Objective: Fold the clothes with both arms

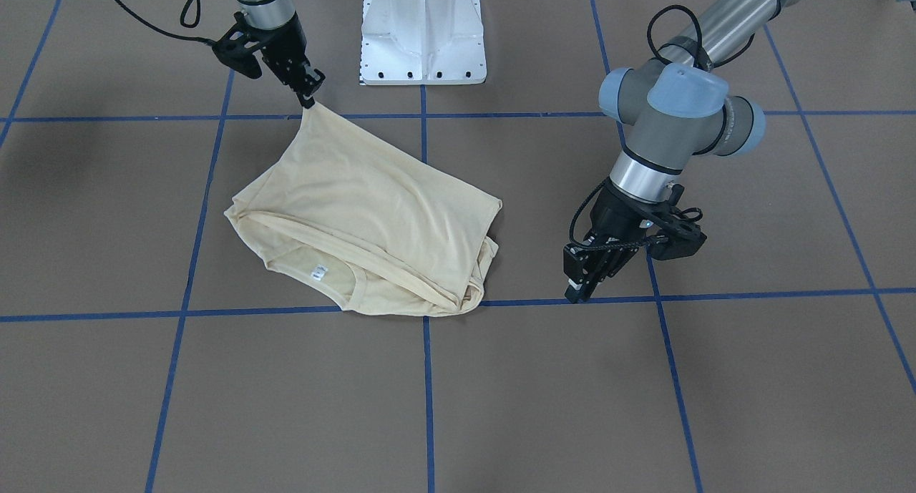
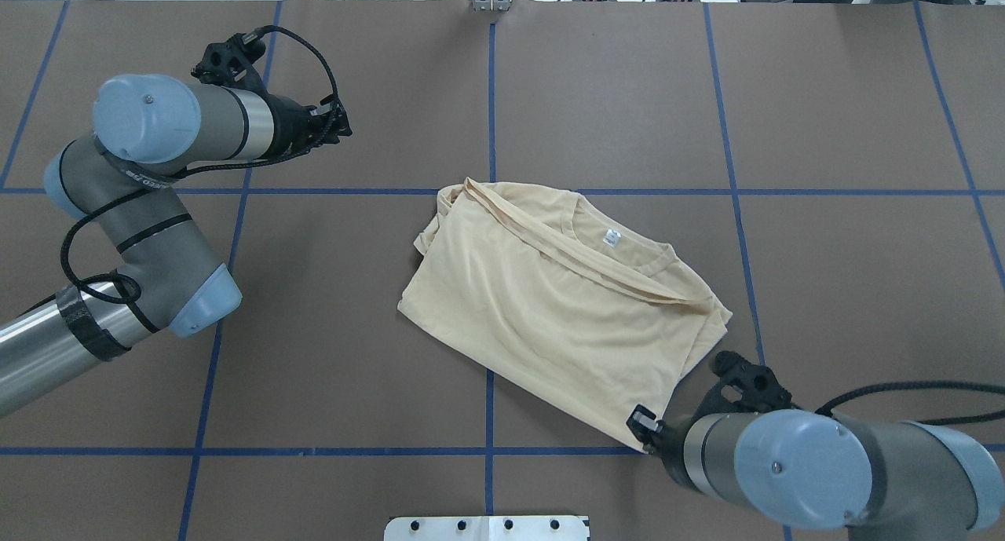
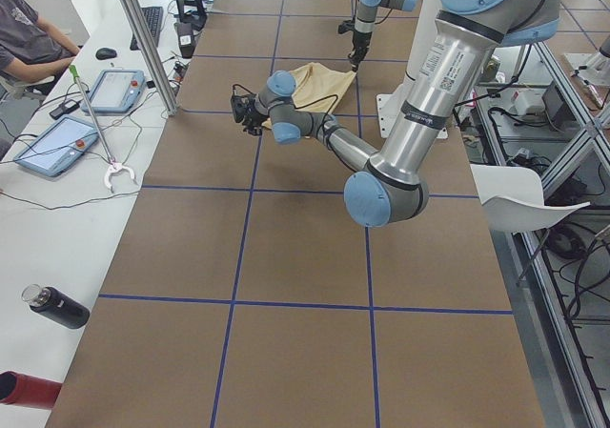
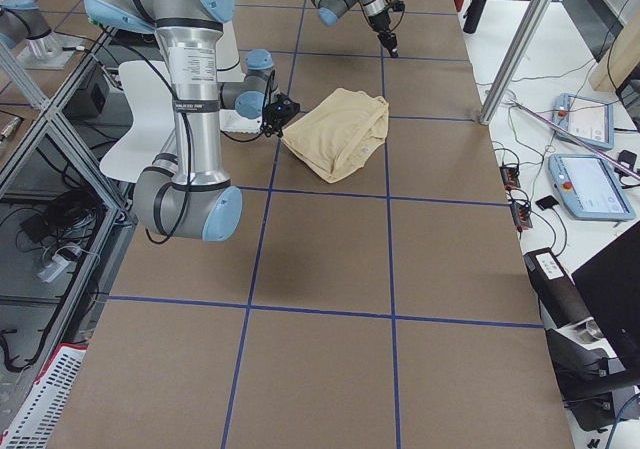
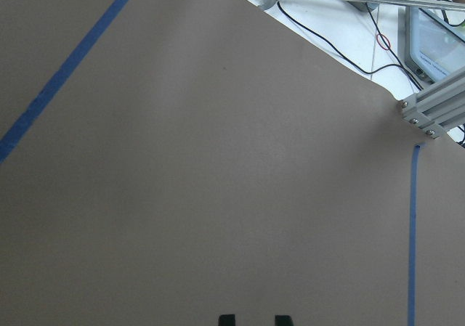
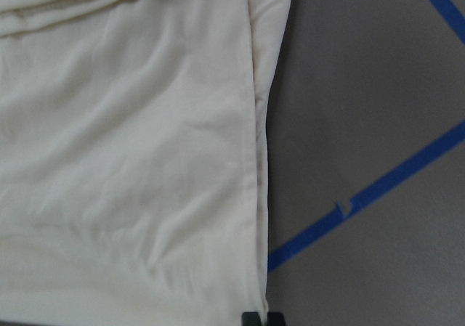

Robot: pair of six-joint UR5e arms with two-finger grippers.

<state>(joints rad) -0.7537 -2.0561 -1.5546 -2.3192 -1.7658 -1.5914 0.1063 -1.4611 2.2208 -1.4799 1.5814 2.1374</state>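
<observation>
Pale yellow T-shirt (image 1: 372, 214), folded (tag (image 1: 319, 270) showing), corner held by right gripper (image 1: 310, 96)

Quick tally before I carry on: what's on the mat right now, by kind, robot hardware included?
Shirt: 1
Grippers: 2, the left gripper open and empty, the right gripper shut on a shirt corner
White base: 1
Total: 4
</observation>
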